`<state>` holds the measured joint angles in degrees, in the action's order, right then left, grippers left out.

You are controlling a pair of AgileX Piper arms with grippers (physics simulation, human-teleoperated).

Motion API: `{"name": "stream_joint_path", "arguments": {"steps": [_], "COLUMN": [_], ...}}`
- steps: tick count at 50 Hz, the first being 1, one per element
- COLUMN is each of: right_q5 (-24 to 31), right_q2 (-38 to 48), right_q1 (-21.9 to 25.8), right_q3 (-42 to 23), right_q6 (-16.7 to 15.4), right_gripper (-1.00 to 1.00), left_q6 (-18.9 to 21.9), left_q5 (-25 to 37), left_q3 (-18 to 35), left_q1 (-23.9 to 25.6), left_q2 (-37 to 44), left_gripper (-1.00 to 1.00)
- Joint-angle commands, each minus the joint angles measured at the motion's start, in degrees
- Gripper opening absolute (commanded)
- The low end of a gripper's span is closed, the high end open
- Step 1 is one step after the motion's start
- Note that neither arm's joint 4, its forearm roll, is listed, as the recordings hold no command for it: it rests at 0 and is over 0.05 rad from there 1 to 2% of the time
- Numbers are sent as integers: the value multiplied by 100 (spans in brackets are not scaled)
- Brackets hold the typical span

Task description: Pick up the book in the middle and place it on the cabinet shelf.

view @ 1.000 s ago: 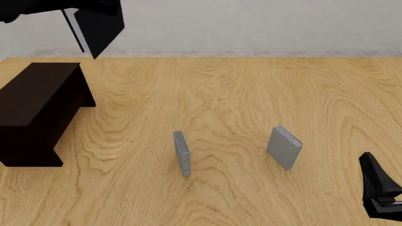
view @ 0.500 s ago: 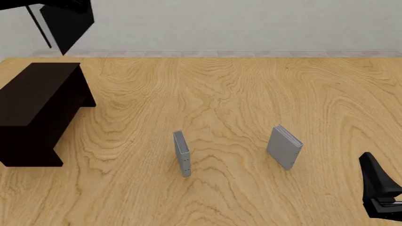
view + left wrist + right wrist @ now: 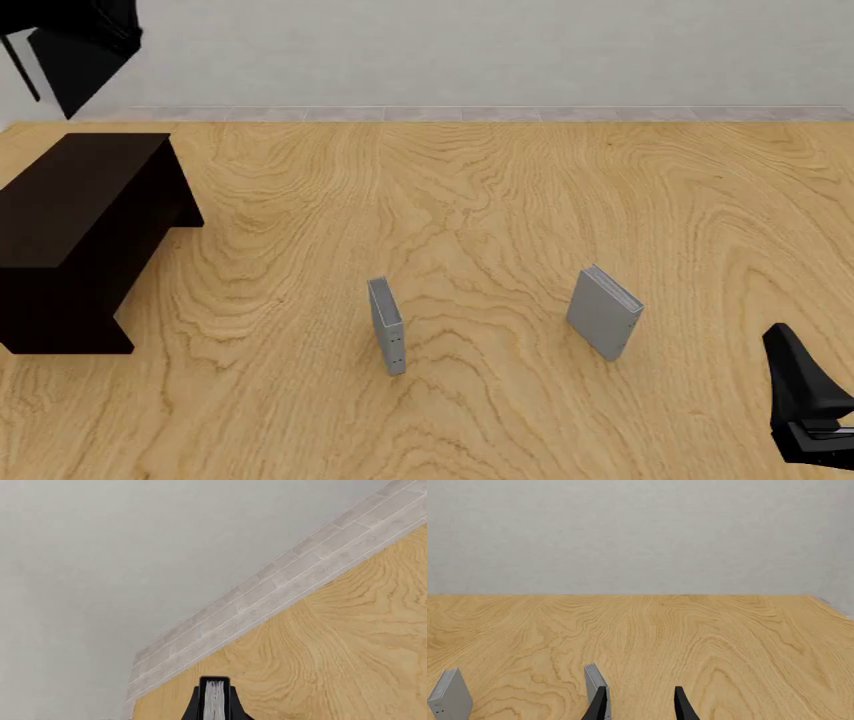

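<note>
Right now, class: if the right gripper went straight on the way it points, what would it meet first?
Probably nothing: the right gripper, open, points over bare table toward the far wall. The nearer grey book stands just beside one finger, apparently off the line, though depth is unclear.

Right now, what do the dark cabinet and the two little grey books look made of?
The cabinet looks like very dark, matte wood, though no grain shows. The two grey books have smooth, flat grey covers, possibly plastic or coated board; being rendered, it's hard to say.
</note>
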<state>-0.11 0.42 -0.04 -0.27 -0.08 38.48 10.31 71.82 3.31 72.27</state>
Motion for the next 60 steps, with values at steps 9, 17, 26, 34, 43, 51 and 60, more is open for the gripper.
{"name": "stream_joint_path", "arguments": {"steps": [9,17,26,34,43,51,60], "right_q5": [0,0,0,0,0,0,0], "right_q2": [0,0,1,0,0,0,1], "right_q1": [0,1,0,0,0,1,1], "right_q3": [0,0,0,0,0,0,0], "right_q6": [0,1,0,0,-1,0,-1], "right_gripper": [100,100,100,100,100,100,100], "left_q6": [985,2263,2698,3046,3382,3508,3980], "left_q5": [-518,-1641,-2178,-2510,-2951,-3168,-3654], "left_q3": [-494,-1409,-1797,-2034,-2251,-2428,-2660], "left_q1": [-424,-592,-685,-641,-647,-641,-780], "left_q2": [-267,-312,-229,-116,36,154,402], "left_gripper": [-100,-100,-100,-100,-100,-100,-100]}}
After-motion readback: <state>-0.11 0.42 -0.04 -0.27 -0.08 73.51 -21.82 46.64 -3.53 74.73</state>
